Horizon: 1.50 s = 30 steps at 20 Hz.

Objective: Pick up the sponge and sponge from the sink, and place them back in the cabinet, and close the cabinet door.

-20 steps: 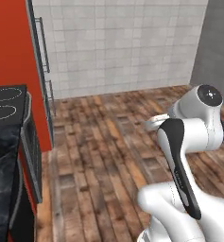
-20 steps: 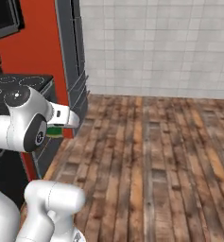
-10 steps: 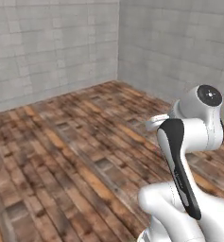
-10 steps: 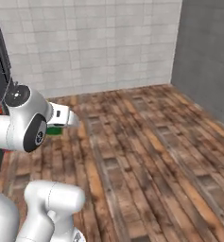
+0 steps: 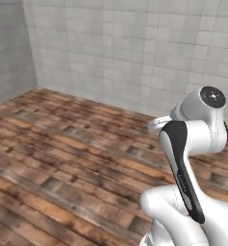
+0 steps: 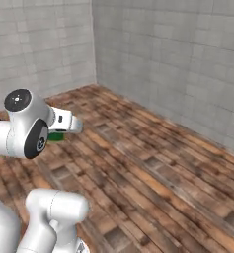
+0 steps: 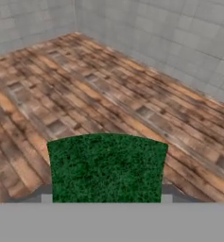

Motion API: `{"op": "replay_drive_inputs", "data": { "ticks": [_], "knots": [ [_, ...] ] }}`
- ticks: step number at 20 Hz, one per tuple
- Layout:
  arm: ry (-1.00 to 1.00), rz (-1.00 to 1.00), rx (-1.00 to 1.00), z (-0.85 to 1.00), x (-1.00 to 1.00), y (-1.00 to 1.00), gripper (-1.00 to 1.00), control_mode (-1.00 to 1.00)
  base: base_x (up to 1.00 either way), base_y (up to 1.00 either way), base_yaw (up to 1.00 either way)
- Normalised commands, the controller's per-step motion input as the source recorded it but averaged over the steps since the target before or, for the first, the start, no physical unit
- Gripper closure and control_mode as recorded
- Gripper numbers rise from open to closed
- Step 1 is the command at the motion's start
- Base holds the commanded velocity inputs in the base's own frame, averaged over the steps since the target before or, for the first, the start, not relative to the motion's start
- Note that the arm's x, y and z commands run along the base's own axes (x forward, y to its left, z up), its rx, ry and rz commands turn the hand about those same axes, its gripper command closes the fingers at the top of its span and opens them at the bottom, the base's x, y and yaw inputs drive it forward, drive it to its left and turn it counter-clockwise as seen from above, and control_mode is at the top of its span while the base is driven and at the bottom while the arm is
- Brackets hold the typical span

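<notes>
The whole view has swung since a second ago: the red cabinet side and stove have left frame, so the base has turned, not the things. Ahead now lie the grey tiled wall (image 5: 134,48) far off and the plank floor (image 6: 163,188) near. The gripper (image 6: 64,131) is clamped on a green sponge (image 7: 106,168), carried low in front. By my reckoning delivery, shelving and shutting the door remain
</notes>
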Motion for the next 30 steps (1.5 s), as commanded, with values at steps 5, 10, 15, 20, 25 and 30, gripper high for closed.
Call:
{"op": "replay_drive_inputs", "data": {
  "ticks": [5, 10, 15, 20, 25, 30],
  "knots": [
    [0.00, 0.00, 0.00, 0.00, 0.00, 0.00, 1.00, 1.00, 0.06, 0.00, -0.74],
    [0.00, 0.00, 0.00, 0.00, 0.00, 0.00, 1.00, 1.00, 0.07, 0.00, -0.75],
    [0.00, 0.00, 0.00, 0.00, 0.00, 0.00, 1.00, 1.00, 0.06, 0.00, -0.75],
    [0.00, 0.00, 0.00, 0.00, 0.00, 0.00, 1.00, 1.00, 0.04, 0.00, -0.75],
    [0.00, 0.00, 0.00, 0.00, 0.00, 0.00, 1.00, 1.00, 0.01, 0.00, -0.73],
    [0.00, 0.00, 0.00, 0.00, 0.00, 0.00, 1.00, 1.00, 0.00, 0.00, -0.72]
  ]
}}
